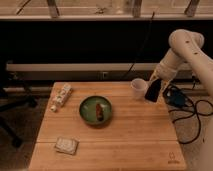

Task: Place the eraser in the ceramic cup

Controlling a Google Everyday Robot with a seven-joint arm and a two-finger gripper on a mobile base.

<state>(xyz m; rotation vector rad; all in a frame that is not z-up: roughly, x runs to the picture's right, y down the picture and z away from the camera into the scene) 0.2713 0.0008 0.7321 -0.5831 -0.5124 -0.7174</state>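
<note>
Looks like robot lab or test room in office building. Butcher-block wooden table (115, 132) as landmark: staged with few scattered props. Behind table, long radiator-like rail (75, 66) along dark wall under window sill. Right of table, white robot arm (182, 50); its gripper (154, 82) above table's right rear corner, holding black eraser (152, 91) just beside ceramic cup (138, 87). Right of table, black cables (192, 117) looping over floor, blue box (176, 97) among them. Left of table, office chair base (12, 122) on grey floor.

Gripper (154, 80) mostly hidden behind eraser (153, 90) (grip unclear); arm cut off right.
</note>
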